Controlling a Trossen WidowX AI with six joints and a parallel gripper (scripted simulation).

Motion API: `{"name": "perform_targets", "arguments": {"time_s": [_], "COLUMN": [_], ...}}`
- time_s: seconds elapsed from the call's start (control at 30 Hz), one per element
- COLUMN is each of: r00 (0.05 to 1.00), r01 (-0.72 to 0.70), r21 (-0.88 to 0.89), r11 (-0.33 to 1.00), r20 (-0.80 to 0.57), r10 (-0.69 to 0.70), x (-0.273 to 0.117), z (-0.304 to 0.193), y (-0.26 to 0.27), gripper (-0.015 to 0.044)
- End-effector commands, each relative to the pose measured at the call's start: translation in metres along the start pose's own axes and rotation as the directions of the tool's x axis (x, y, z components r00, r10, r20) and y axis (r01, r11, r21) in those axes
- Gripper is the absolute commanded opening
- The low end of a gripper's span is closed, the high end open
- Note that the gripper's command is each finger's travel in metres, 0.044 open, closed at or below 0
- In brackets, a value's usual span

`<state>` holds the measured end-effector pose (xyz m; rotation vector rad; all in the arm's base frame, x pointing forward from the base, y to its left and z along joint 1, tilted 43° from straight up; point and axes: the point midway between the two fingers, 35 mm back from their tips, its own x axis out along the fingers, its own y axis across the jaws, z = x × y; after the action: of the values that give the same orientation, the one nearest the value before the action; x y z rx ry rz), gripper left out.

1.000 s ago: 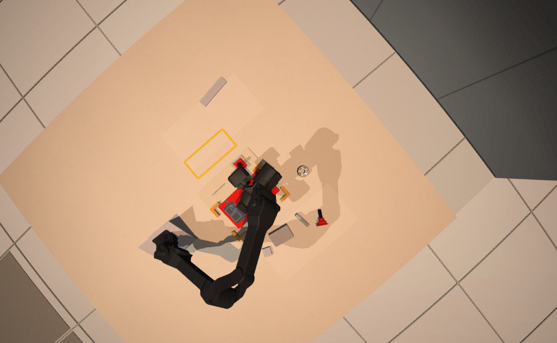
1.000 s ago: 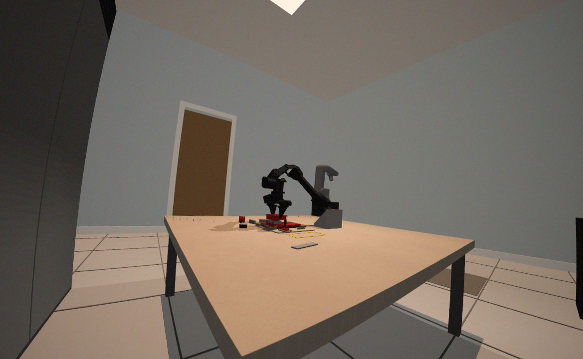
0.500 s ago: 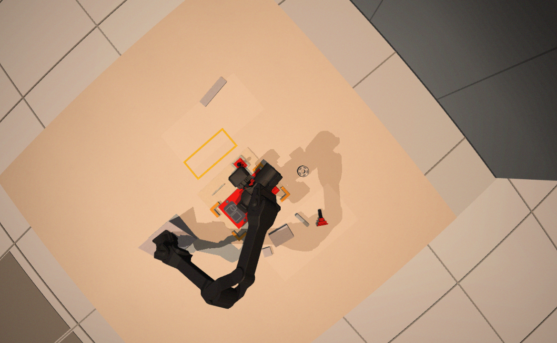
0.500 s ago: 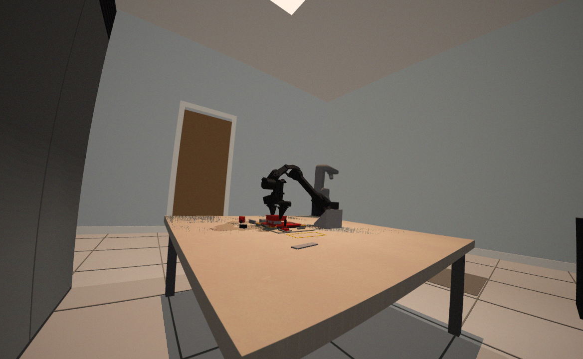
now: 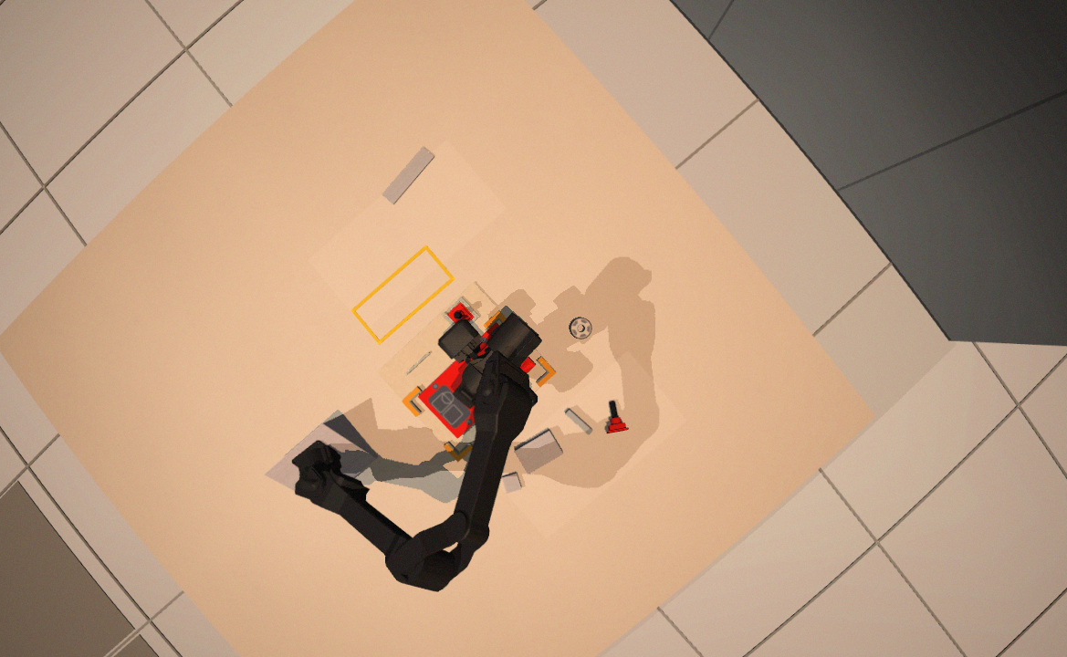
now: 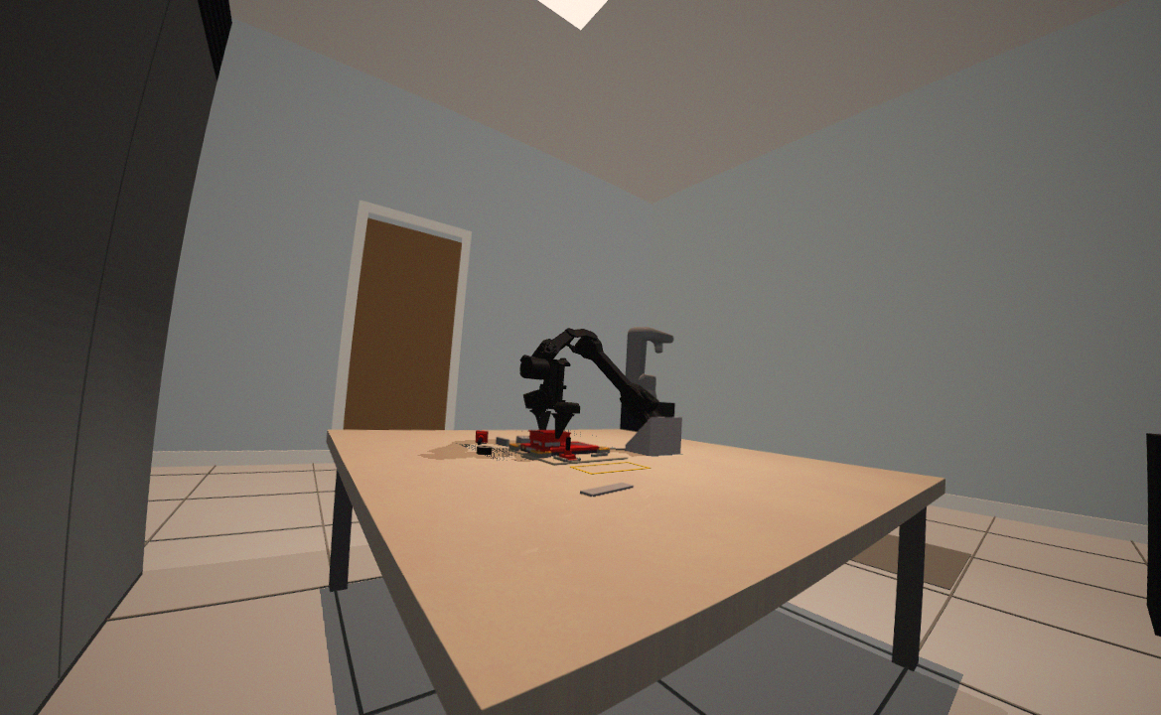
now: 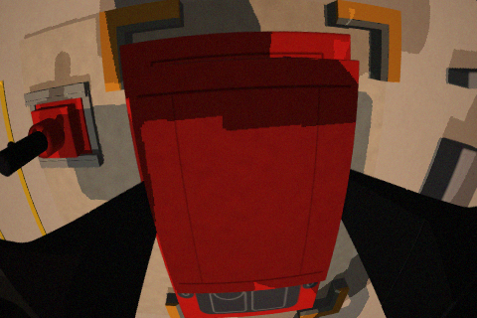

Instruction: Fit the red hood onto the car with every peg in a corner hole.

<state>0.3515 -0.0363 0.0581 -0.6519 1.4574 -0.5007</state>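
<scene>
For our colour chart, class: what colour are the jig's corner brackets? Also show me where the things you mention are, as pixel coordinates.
Orange (image 5: pixel 549 372) (image 7: pixel 393 45), with dark inner faces; the wrist view shows it best.

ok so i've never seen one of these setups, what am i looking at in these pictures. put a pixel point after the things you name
One black robot arm with a two-fingered gripper (image 6: pixel 552 430) works at a table (image 5: pixel 218 269) (image 6: pixel 655 551). The first picture looks down from above, the second across the room, the third from the arm's wrist. The gripper holds a red car hood (image 6: pixel 548 437) (image 7: pixel 248 184) over the toy car (image 5: pixel 444 397) (image 7: pixel 250 306). Orange corner brackets surround the car. Also on the table: a yellow outline (image 5: pixel 402 295), a small wheel (image 5: pixel 576 328) and grey blocks.
</scene>
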Motion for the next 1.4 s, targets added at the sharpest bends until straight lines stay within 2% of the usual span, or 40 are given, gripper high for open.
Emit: {"name": "perform_targets", "arguments": {"time_s": [0.0,1.37], "r00": [1.0,1.0], "r01": [0.004,0.002], "r21": [-0.003,-0.003], "r11": [1.0,1.0], "r20": [-0.002,-0.001], "r10": [-0.004,-0.002], "x": [0.0038,0.0003], "z": [-0.0004,0.0002], "y": [0.0001,0.0002], "gripper": [0.0,0.0]}}
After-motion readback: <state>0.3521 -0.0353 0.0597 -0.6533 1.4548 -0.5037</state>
